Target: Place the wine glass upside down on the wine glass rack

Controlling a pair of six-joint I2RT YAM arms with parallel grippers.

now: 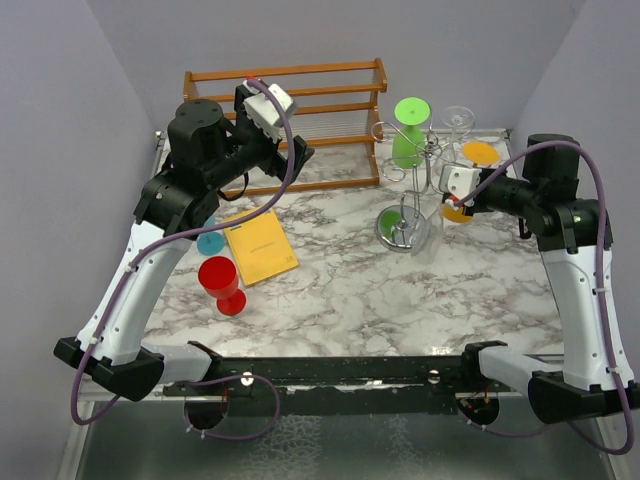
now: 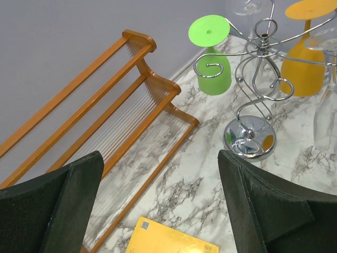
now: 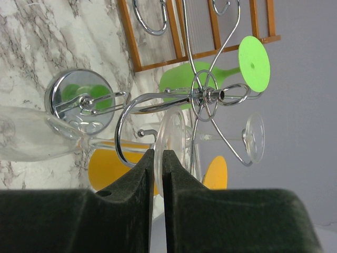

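The silver wire rack (image 1: 403, 218) stands at the back right; its shiny disc base (image 3: 79, 100) and curled arms show in the right wrist view, and it also shows in the left wrist view (image 2: 248, 138). My right gripper (image 3: 158, 154) is shut on the foot of a clear wine glass (image 3: 176, 138). The glass is upside down, its bowl (image 1: 425, 238) hanging beside the rack's base and its stem by a curled arm. I cannot tell whether the arm bears it. My left gripper (image 2: 158, 163) is open and empty, raised in front of the wooden shelf.
A green glass (image 1: 408, 135), an orange glass (image 1: 478, 155) and another clear glass (image 1: 458, 120) hang upside down on the rack. A brown wooden slatted shelf (image 1: 290, 100) stands at the back. A yellow book (image 1: 260, 245), a red glass (image 1: 220, 280) and a teal disc (image 1: 210, 242) are at the left.
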